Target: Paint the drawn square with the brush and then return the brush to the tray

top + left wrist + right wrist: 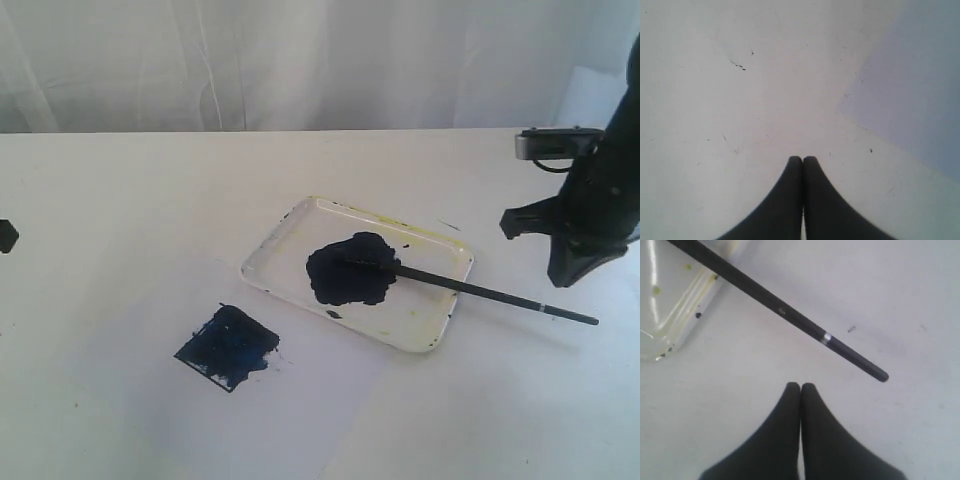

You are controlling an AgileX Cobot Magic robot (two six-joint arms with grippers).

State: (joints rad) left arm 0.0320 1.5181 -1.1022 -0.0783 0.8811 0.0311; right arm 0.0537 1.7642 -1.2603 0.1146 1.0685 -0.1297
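Note:
The drawn square lies on the white paper, turned like a diamond and smeared dark blue inside. The tray sits in the middle with a blue-black paint blob. The brush rests with its tip in the blob and its handle over the tray's right rim; its silver band shows on the brush in the right wrist view. My right gripper is shut and empty, a short way from the brush's rear end. My left gripper is shut over bare table, only a dark bit of it at the exterior view's left edge.
The tray's corner with yellowish stains appears in the right wrist view. A white curtain hangs behind the table. The right arm stands right of the tray. A paper sheet edge crosses the left wrist view.

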